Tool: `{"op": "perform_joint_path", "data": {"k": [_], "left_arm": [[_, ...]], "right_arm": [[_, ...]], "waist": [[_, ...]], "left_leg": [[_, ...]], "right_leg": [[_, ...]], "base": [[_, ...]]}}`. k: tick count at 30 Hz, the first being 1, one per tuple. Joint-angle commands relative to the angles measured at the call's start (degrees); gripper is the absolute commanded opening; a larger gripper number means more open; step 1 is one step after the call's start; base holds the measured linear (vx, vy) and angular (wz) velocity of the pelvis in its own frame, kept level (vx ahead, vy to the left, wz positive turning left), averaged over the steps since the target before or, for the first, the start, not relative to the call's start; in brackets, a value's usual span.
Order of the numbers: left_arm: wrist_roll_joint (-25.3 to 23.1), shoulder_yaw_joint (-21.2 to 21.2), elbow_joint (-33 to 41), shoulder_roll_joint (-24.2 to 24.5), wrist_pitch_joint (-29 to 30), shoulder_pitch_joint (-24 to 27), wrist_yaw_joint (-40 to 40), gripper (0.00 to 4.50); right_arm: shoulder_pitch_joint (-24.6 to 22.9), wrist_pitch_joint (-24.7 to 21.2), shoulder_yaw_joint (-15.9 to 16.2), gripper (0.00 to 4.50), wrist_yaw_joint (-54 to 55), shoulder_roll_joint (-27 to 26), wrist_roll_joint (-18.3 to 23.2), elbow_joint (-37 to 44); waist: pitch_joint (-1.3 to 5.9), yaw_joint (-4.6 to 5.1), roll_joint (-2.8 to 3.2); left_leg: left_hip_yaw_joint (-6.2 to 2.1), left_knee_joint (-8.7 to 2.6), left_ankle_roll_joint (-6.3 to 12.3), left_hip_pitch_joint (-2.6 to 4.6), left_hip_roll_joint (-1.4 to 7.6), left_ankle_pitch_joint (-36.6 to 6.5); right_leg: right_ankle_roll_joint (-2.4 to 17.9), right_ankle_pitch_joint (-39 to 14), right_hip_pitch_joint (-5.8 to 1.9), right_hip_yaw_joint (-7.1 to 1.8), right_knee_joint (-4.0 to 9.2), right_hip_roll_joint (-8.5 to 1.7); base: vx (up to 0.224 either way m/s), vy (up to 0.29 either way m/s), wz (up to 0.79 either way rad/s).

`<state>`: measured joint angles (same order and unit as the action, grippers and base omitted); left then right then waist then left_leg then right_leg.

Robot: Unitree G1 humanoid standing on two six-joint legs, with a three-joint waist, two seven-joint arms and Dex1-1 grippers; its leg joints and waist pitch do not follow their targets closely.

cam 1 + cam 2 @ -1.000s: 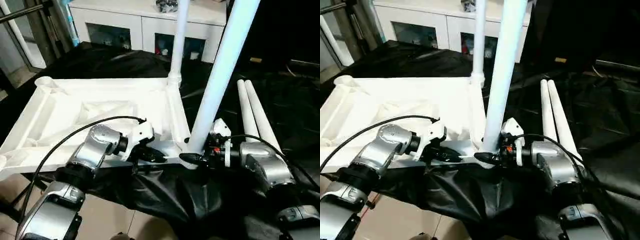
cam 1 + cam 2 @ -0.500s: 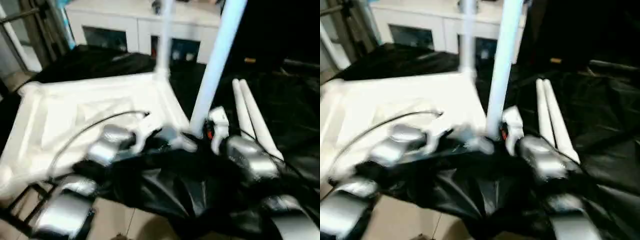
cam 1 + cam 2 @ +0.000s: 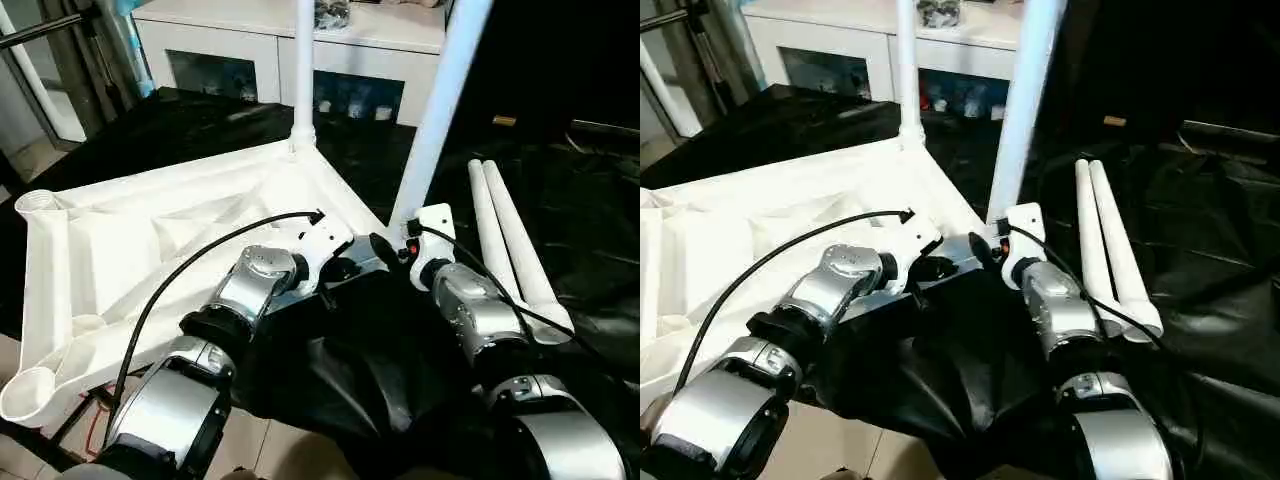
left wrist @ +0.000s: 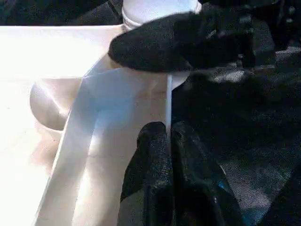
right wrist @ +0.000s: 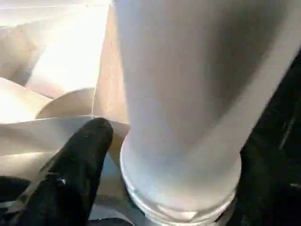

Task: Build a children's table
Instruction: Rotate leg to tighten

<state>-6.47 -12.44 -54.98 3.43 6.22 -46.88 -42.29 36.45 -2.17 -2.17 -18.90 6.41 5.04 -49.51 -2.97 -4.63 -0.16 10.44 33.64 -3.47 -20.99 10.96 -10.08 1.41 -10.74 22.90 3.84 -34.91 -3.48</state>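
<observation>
The white tabletop (image 3: 150, 240) is seen lying upside down on a black cloth (image 3: 350, 370), its ribbed underside turned up, filling the left half of the head views. An empty corner socket (image 3: 40, 203) is found at the left edge of the frame and another empty socket (image 3: 25, 392) at the lower left. Two legs are stood upright in the sockets: a far leg (image 3: 304, 70) at the upper centre, and a near leg (image 3: 440, 100) rising to the upper right from the corner closest to the grippers. Two loose legs (image 3: 510, 240) are laid side by side on the cloth at the right, touching each other. The left gripper (image 4: 169, 136) is seen clenched on the thin edge of the tabletop just beside the near leg's socket, the white rim being pinched between its two black fingers. The right gripper (image 3: 385, 248) is placed at the foot of the near leg; one black finger (image 5: 80, 155) is shown beside the leg's base, and whether the leg is gripped cannot be told. A white cabinet (image 3: 290, 50) with glass doors is seen along the top of the frame, behind the cloth.
</observation>
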Motion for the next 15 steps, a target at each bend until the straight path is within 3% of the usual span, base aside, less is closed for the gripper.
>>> {"op": "perform_joint_path", "data": {"k": [1, 3, 4, 5, 7, 8, 10, 11, 13, 15], "left_arm": [[0.88, 1.40, 0.11, -1.06, -3.77, -1.81, 4.12, 0.00], [1.33, 2.51, -0.44, -1.41, -4.55, -2.01, 4.48, 0.00], [1.53, 2.77, -0.49, -1.48, -4.53, -2.06, 4.44, 0.00], [1.72, 2.98, -0.63, -1.53, -4.54, -2.14, 4.36, 0.28], [3.25, 4.41, -0.35, -1.65, -4.78, -2.55, 4.16, 0.28], [3.62, 4.70, -0.34, -1.65, -4.95, -2.66, 4.08, 0.28], [3.37, 5.04, -0.09, -1.14, -7.29, -2.74, 6.19, 0.28], [3.07, 5.55, 0.16, -0.30, -8.10, -2.77, 8.35, 0.65], [3.31, 6.80, 0.80, 0.70, -7.73, -2.77, 10.54, 0.66], [3.73, 7.47, 1.34, 1.14, -7.11, -2.69, 10.86, 0.68]], "right_arm": [[-2.45, -1.16, -0.54, 3.82, -2.36, 0.75, 1.54, 2.25], [-5.61, -2.59, -1.10, 3.82, -7.20, 2.90, 3.28, 8.80], [-6.23, -2.85, -1.10, 3.82, -8.06, 3.30, 3.56, 10.01], [-6.67, -2.93, -1.08, 3.85, -8.68, 3.59, 3.73, 10.83], [-10.70, -4.74, -0.50, 3.85, -13.90, 6.15, 5.76, 17.95], [-11.83, -5.28, -0.25, 3.85, -15.20, 6.85, 6.40, 19.91], [-14.71, -7.48, 0.70, 3.85, -18.27, 8.46, 7.95, 24.82], [-16.10, -9.26, 1.77, 3.87, -19.61, 8.86, 8.28, 26.85], [-16.95, -10.23, 2.95, 3.87, -19.56, 8.63, 7.28, 27.61], [-16.94, -9.80, 3.30, 3.87, -18.86, 8.21, 6.45, 27.24]], "waist": [[3.31, 0.12, -0.76], [3.49, -0.09, -0.88], [3.74, -0.43, -0.89], [3.84, -0.32, -0.90], [3.98, -0.52, -0.75], [4.15, -0.50, -0.91], [4.25, -0.74, -0.39], [4.16, -0.40, -0.78], [4.03, -0.26, -0.43], [3.81, 0.18, -0.61]], "left_leg": [[-0.83, -4.00, 2.35, 0.72, 2.25, -13.00], [-0.82, -3.94, 3.19, 0.50, 2.25, -11.77], [-0.76, -3.65, 4.45, 0.46, 2.30, -9.50], [-0.79, -3.59, 4.74, 0.33, 2.29, -8.53], [-0.66, -3.22, 6.29, -0.04, 1.95, -6.22], [-0.69, -3.05, 7.28, 0.05, 2.16, -4.99], [-0.82, -2.85, 8.54, -0.09, 2.21, -3.82], [-0.82, -2.88, 9.14, -0.31, 2.19, -4.33], [-0.87, -2.94, 8.63, -0.25, 2.17, -5.31], [-0.81, -3.11, 7.15, -0.14, 2.13, -7.56]], "right_leg": [[9.00, -18.15, -2.66, -2.94, 5.54, -4.97], [9.10, -15.17, -2.98, -2.96, 5.28, -4.97], [9.90, -10.14, -3.14, -3.03, 4.77, -4.92], [10.53, -8.43, -3.20, -3.01, 4.46, -4.92], [11.19, -4.13, -3.65, -2.89, 4.22, -4.80], [12.30, -0.98, -3.45, -2.95, 3.78, -4.83], [13.21, 2.37, -3.61, -2.81, 3.48, -4.79], [13.37, 2.24, -3.68, -2.64, 3.50, -4.78], [13.17, -0.30, -3.60, -2.52, 3.80, -4.81], [12.78, -5.41, -3.37, -2.45, 4.38, -4.83]], "base": [[0.000, 0.000, 0.00], [0.000, 0.000, 0.00], [0.000, 0.000, 0.00], [0.000, 0.000, 0.00], [0.000, 0.000, 0.00], [0.000, 0.000, 0.00], [0.000, 0.000, 0.00], [0.000, 0.000, 0.00], [0.000, 0.000, 0.00], [0.000, 0.000, 0.00]]}}
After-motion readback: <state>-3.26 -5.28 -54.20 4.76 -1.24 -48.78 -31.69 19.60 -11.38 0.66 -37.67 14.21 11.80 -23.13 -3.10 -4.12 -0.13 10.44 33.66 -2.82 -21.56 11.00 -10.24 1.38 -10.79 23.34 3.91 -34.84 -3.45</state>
